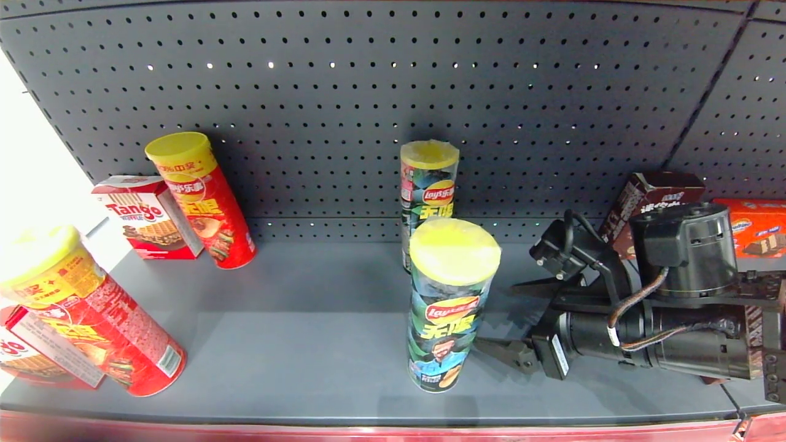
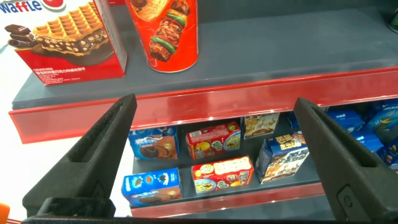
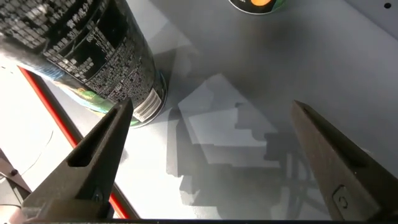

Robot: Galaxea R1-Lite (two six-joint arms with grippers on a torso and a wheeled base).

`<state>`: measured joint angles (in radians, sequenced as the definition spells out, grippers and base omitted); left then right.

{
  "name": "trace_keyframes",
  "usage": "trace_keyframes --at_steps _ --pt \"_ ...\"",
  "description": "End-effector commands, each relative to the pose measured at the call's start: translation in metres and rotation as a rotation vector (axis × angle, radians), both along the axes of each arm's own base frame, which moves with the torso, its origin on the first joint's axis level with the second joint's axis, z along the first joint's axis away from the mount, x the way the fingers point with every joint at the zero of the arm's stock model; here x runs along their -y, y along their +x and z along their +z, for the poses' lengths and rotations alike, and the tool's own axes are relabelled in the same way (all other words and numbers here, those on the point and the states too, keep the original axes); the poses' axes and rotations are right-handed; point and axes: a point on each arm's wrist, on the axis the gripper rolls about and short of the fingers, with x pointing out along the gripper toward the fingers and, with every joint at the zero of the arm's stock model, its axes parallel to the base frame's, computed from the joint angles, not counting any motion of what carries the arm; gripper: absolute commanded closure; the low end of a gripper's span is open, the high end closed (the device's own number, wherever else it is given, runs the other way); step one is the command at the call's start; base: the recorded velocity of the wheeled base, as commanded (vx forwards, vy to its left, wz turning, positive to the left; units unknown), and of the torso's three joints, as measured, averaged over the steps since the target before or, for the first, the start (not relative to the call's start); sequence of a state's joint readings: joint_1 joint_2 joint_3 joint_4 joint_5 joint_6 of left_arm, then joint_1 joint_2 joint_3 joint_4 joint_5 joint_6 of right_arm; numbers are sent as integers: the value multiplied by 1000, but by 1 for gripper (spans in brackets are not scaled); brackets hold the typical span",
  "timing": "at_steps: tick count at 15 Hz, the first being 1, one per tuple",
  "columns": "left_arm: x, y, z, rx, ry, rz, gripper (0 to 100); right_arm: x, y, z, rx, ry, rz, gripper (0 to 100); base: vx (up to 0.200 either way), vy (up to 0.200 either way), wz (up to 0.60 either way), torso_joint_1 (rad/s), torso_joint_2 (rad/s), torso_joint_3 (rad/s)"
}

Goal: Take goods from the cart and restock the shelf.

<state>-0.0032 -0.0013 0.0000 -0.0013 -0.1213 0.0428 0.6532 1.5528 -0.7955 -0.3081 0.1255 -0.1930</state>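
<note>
Grey shelf (image 1: 307, 331) backed by a perforated panel (image 1: 368, 92) is what we are looking down on. A dark green can (image 1: 451, 307) with a yellow lid is standing upright near the shelf's front, about midway along it. A second green can (image 1: 428, 196) is standing right behind it, close to the panel.

Our right hand (image 1: 516, 319) is lying low over the shelf just to the right of the front can. Its fingers are spread wide apart and gripping nothing, with the nearer fingertip just beside the can's lower part. From the right wrist, that can is standing just past one fingertip, near the shelf's red front edge.

Our left hand (image 2: 211, 162) is hanging in front of and below that red edge, fingers likewise wide apart and empty. Between them we are seeing small snack boxes (image 2: 214, 140) lined up on lower shelves.

At the shelf's left front, a red can (image 1: 92, 313) is standing upright beside a waffle box (image 2: 68, 37). Farther back on the left, another red can (image 1: 202, 202) is standing upright next to a wafer box (image 1: 147, 216). A brown box (image 1: 651, 196) and an orange box (image 1: 752, 227) are sitting at the right rear.
</note>
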Motion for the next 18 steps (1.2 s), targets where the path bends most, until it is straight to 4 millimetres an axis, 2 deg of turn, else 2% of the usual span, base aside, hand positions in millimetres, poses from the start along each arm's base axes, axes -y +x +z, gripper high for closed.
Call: trace_keyframes --at_steps 1,18 --pt "0 0 0 -1 0 0 0 2 0 1 4 2 -4 0 0 0 0 0 0 0" --pt "0 0 0 -1 0 -1 0 -5 2 -3 -4 -3 10 0 0 0 0 0 0 0"
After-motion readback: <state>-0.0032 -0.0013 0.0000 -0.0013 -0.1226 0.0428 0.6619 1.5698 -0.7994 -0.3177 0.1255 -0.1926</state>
